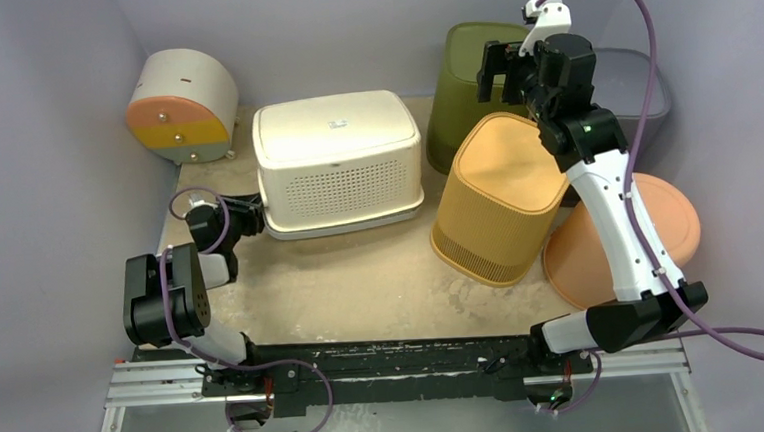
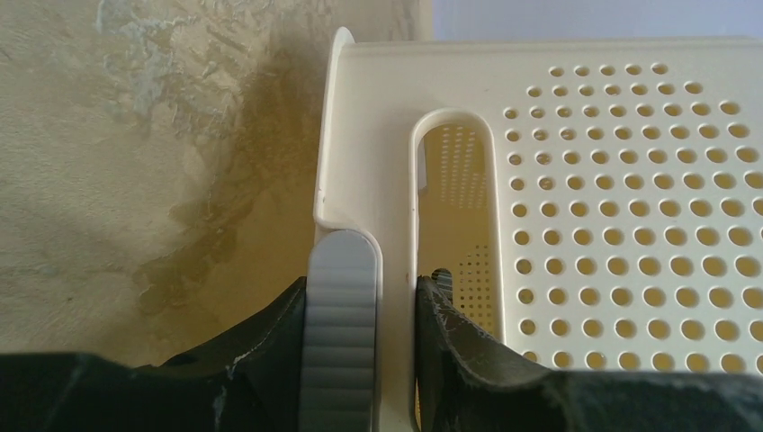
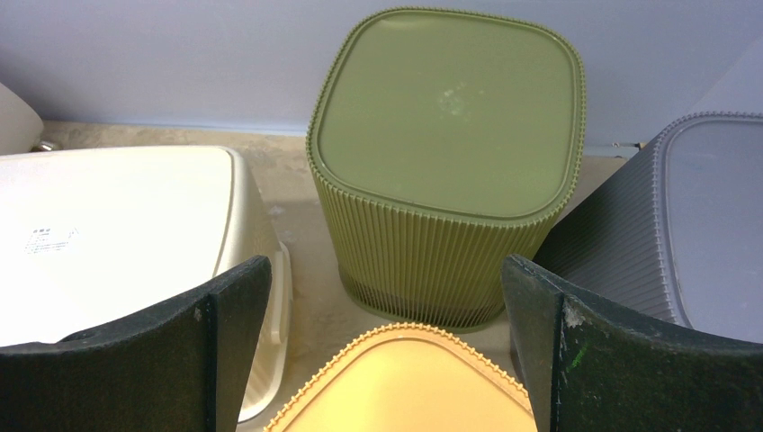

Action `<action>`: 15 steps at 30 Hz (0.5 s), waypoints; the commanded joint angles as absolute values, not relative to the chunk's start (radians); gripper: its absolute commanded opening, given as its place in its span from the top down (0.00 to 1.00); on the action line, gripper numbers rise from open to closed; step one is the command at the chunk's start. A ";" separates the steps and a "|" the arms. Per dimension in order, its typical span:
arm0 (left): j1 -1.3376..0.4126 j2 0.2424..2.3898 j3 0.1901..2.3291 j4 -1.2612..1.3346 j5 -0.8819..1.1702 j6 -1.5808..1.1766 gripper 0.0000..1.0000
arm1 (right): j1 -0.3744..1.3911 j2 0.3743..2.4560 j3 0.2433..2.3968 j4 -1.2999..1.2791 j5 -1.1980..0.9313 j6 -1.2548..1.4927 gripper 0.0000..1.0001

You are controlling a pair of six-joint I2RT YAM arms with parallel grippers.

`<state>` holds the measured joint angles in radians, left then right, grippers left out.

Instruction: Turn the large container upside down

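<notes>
Left tool (image 2: 397,274) astride handle rim of cream container (image 2: 468,81), clamped or loose unclear, container bottom-up

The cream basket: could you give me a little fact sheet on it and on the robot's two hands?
Cream basket: upside down, base up, rim on the table, back centre.
Left hand: at the basket's left end, fingers either side of the rim strip beside the handle slot; grip unclear.
Right hand: open, holding nothing, raised over the orange bin, facing the green bin.
Also nearby: grey bin, far right.
</notes>
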<state>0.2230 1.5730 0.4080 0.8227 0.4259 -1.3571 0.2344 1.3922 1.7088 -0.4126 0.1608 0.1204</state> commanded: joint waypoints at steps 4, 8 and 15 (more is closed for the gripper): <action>0.233 1.585 0.447 0.626 0.456 -1.160 0.72 | 0.230 1.350 1.704 -0.369 0.149 0.129 0.00; 0.235 1.575 0.479 0.509 0.433 -1.071 0.72 | 0.230 1.351 1.705 -0.369 0.149 0.128 0.00; 0.245 1.579 0.524 0.354 0.396 -0.951 0.72 | 0.230 1.350 1.703 -0.368 0.149 0.130 0.00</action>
<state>0.2356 1.5726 0.5053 0.5568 0.4694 -1.1538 0.2344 1.3846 1.6993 -0.4126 0.1608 0.1207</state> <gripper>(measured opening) 0.379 0.998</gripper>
